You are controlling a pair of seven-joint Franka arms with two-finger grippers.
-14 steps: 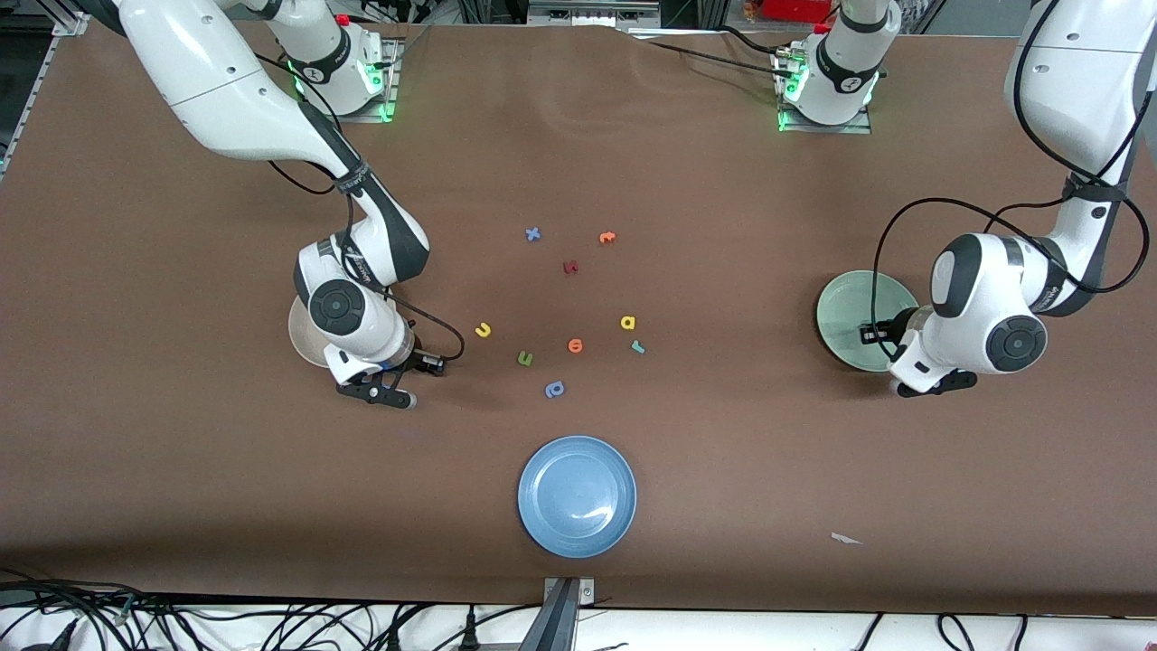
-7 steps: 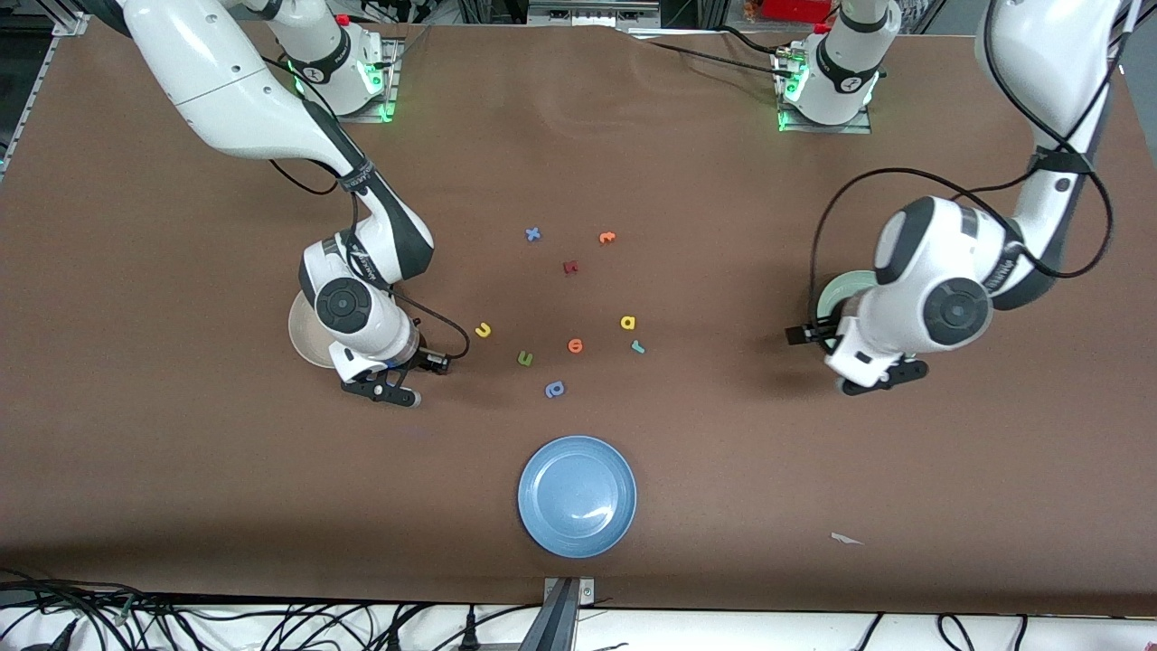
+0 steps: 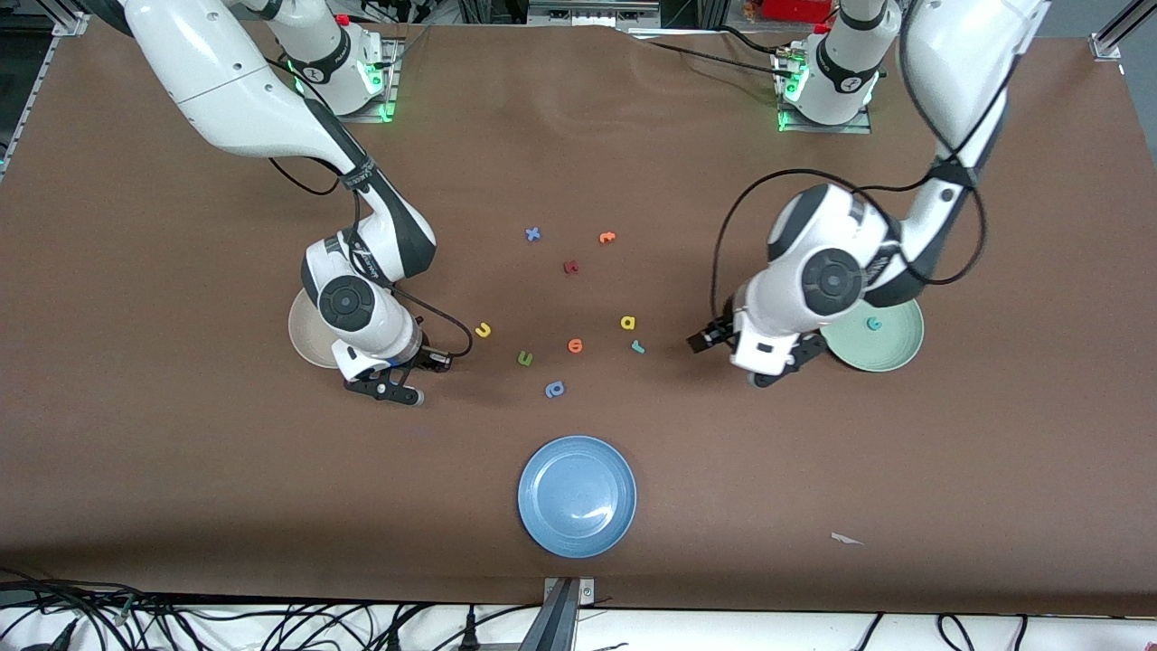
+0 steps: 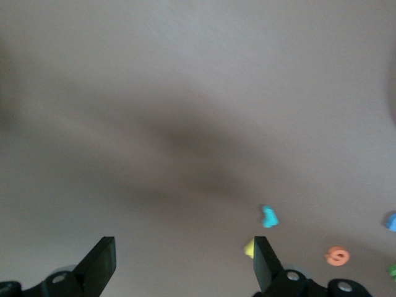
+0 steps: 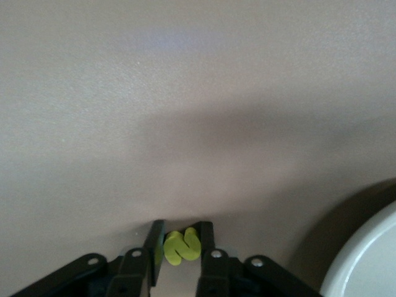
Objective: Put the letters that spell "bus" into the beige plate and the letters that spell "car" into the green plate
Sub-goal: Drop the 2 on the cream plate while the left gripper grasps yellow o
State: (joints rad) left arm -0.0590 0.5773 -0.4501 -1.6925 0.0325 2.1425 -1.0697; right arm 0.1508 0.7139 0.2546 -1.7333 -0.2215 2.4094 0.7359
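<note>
- Swinging off the green plate since the earlier frames, the left arm has carried its pincer over bare tabletop toward the loose letters, uncovering the teal c in that plate.
- Left pincer: released, jaws spread wide with nothing between them.
- Yellow a and teal r lie close together on the tabletop, toward the right arm's end from the left pincer; the left wrist view shows the r just ahead of one fingertip.
- Judged from this, the left arm is the nearer one for both; its coming move turns on closing that gap sideways.
- Right pincer hangs low just beside the beige plate, clenched on the yellow s; the plate's rim shows close by in the right wrist view.
- Yellow u rests on the tabletop near the right pincer.
- No teal b can be made out.
- Green, orange, purple and red letters and a blue plate lie apart.
</note>
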